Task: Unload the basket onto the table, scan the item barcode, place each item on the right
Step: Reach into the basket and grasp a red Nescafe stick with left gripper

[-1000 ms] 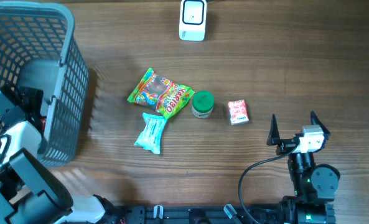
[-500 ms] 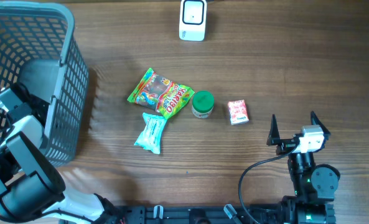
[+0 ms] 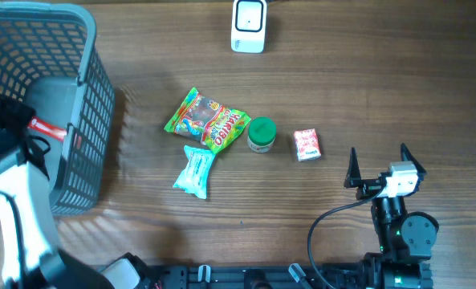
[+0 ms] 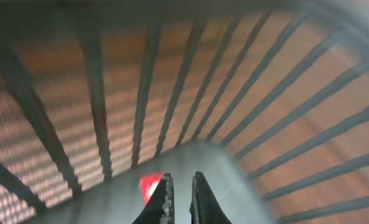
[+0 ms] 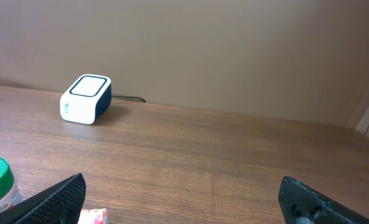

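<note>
1. A brown wood-grain desk [image 3: 382,80] carries everything.
2. A grey slatted basket [image 3: 101,96] stands at its left end.
3. A white scanner [image 3: 248,25] sits at the far edge, near the middle.
4. A colourful candy bag [image 3: 207,121] lies mid-desk, with a green-lidded jar [image 3: 261,134] just beside its right end.
5. A pale blue packet [image 3: 195,171] lies just below the bag.
6. A small red box [image 3: 307,144] lies near the jar, apart from it.

White scanner [image 3: 248,25] at far centre; candy bag [image 3: 206,120] touching green-lidded jar [image 3: 261,134]; red box [image 3: 307,144] near jar's right; blue-white packet [image 3: 195,170] just below bag.
</note>
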### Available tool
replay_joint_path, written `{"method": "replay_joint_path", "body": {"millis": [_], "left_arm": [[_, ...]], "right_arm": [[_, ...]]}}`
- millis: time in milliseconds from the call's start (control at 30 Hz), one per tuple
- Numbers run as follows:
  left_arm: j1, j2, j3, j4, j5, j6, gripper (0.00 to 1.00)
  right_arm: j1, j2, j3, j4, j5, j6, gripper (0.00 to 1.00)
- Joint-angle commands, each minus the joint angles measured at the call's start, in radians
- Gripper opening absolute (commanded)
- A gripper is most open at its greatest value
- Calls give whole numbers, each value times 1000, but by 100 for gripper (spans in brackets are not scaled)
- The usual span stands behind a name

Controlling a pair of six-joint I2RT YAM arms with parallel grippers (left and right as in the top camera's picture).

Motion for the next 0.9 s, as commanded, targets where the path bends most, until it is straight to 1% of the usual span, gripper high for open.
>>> {"method": "replay_joint_path", "body": {"millis": [0,100,133,167,200,233,300,467,600,833,867], "left_arm": [[-6,-91,8,-25,5,-14,4],[-6,-91,8,-74,5,-28,4],[-4,-71,8,-104,5,-58,40],[-3,-36,6,-125,5,-97,64],[-4,1,6,-135,5,-121,87],[-4,60,6,-138,5,-155,100],[-6,165,7,-131,5,-200,100],[-19,401,7,-41,5,-206,100],[-38,450,8,9,0,-206,100],[-51,462,8,12,-28,-204,100],[-51,467,9,12,-29,-188,100]], "right_arm": [[4,-7,-1,5,17,8,100],[4,-7,-1,5,17,8,100],[4,-7,-1,5,17,8,100],[4,-7,-1,5,17,8,100],[4,-7,-1,5,17,8,100],[4,-7,-1,5,17,8,100],[4,-7,-1,5,17,8,100],[4,-7,-1,5,17,8,100],[4,-7,-1,5,17,8,100],[4,-7,-1,5,17,8,100],[4,-7,-1,5,17,8,100]]}}
